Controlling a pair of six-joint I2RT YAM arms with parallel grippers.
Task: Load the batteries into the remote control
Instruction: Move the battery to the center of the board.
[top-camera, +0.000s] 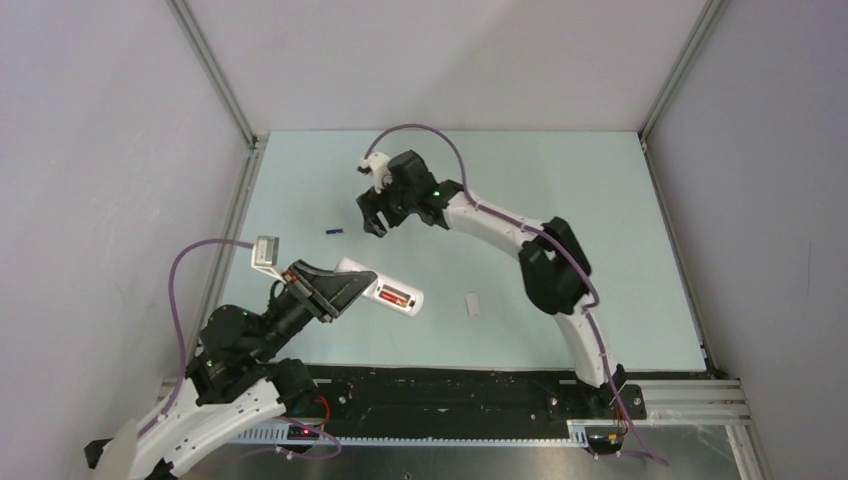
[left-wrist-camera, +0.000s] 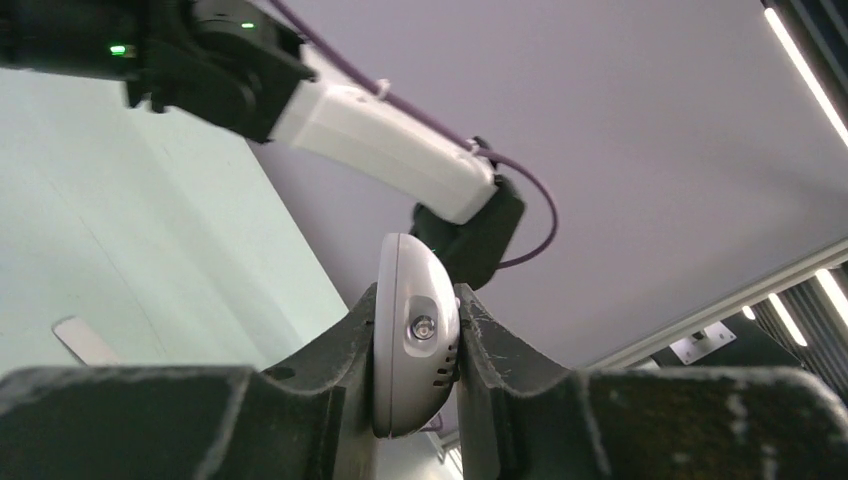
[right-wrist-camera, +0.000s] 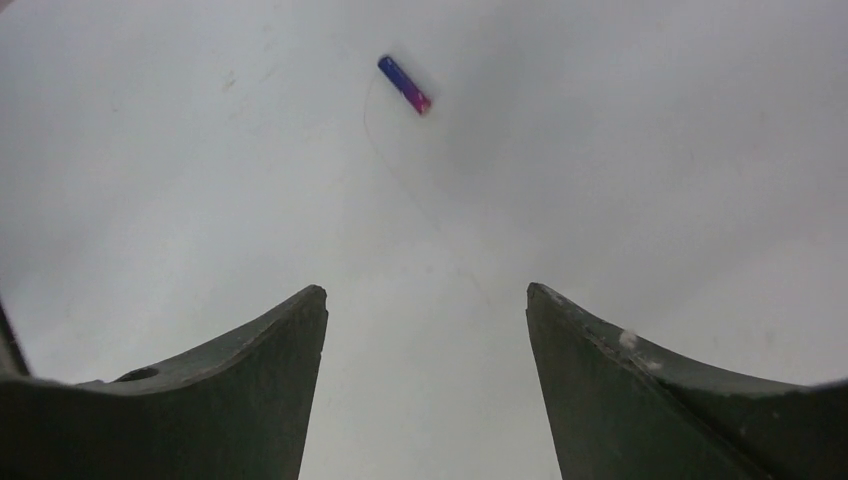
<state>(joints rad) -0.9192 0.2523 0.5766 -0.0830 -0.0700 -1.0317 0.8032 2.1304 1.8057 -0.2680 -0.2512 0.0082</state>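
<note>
- Picking up the blue battery (top-camera: 334, 231) looks like the step in hand. It lies loose on the table (top-camera: 560, 200), farther away than the remote (top-camera: 408, 300) and just left of the right gripper (top-camera: 372, 216).
- The right gripper's jaws are spread wide with nothing between them. In its wrist view the blue battery (right-wrist-camera: 404, 84) sits ahead of the fingertips (right-wrist-camera: 300, 310), well apart from them and slightly left of the middle of the gap.
- To do this well, the gripper should travel left until the battery is centred in the gap. It should then turn so the fingers close across the thin body rather than over its ends, because the battery lies slanted to the jaws.
- The descent needs to go low, close to the table. A high pinch on so thin a cylinder would likely squirt it away across the smooth surface.
- The left gripper (top-camera: 340, 290) is pinching the remote (left-wrist-camera: 415, 340) by its left end, with the open bay facing up. A red battery (top-camera: 392, 296) already sits in the bay.
- One slot seems to be left, so it is worth noting which way the battery's pinkish end points before lifting.
- The small cover plate (top-camera: 473, 304) lies on the table to the right of the remote, away from the reach.
</note>
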